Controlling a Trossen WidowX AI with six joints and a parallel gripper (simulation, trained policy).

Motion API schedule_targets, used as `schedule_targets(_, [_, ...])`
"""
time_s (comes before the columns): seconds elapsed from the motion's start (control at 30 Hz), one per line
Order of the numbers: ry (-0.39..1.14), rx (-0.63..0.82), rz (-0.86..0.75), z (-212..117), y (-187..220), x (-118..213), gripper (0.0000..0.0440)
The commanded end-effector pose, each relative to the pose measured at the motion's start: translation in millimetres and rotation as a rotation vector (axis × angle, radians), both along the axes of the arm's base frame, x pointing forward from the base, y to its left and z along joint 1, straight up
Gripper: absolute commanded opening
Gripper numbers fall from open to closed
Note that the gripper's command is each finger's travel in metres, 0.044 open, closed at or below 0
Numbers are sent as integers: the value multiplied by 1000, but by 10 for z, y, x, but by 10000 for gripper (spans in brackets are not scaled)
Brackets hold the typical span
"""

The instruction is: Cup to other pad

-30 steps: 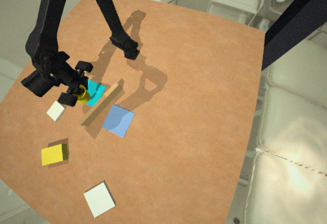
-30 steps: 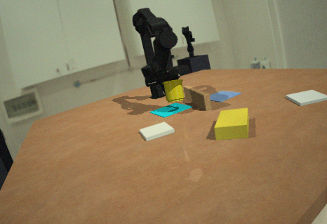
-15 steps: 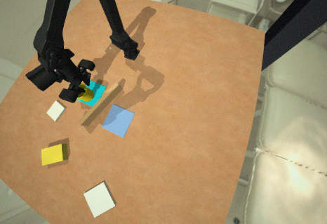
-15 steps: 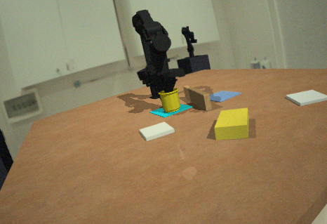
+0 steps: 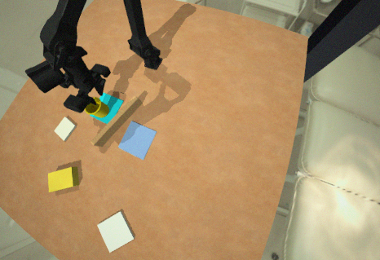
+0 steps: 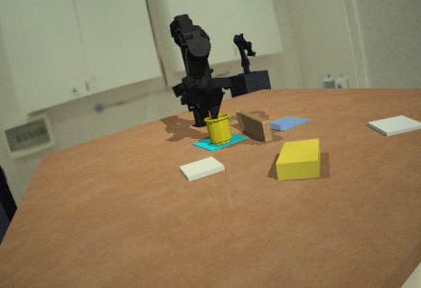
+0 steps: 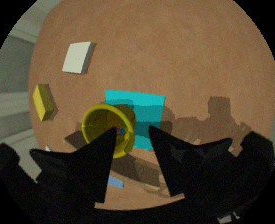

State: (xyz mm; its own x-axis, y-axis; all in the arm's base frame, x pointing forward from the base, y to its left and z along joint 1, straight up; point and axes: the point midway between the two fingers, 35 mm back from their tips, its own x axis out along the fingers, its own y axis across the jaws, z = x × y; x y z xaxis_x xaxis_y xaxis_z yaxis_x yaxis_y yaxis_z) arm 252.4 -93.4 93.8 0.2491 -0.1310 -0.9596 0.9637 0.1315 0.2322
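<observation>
The yellow cup (image 5: 100, 110) (image 6: 219, 131) (image 7: 94, 125) stands upright on the cyan pad (image 5: 114, 103) (image 6: 238, 139) (image 7: 148, 102), toward one side of it. Several small coloured marbles (image 7: 120, 129) show inside the cup in the wrist view. My gripper (image 5: 98, 98) (image 6: 211, 116) (image 7: 132, 129) is open at the cup's rim. One fingertip is over the cup's mouth and the other is outside, with gaps to the rim. The blue pad (image 5: 139, 141) (image 6: 291, 123) (image 7: 115, 182) lies bare on the far side of the wooden barrier.
The low wooden barrier (image 5: 117, 122) (image 6: 255, 126) stands between the two pads. A small white block (image 5: 65, 129) (image 6: 201, 169), a yellow block (image 5: 61, 179) (image 6: 298, 159) (image 7: 43, 102) and a larger white block (image 5: 116, 231) (image 6: 394, 125) (image 7: 78, 57) lie on the table.
</observation>
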Motion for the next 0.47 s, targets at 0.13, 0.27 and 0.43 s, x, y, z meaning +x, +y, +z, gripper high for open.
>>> schedule_targets(0.13, [-47,4,-7,150,1,-60,242])
schedule_targets(0.27, [-75,2,-17,256,-9,-87,258])
schedule_targets(0.43, [-118,-10,-27,432,-45,-104,308])
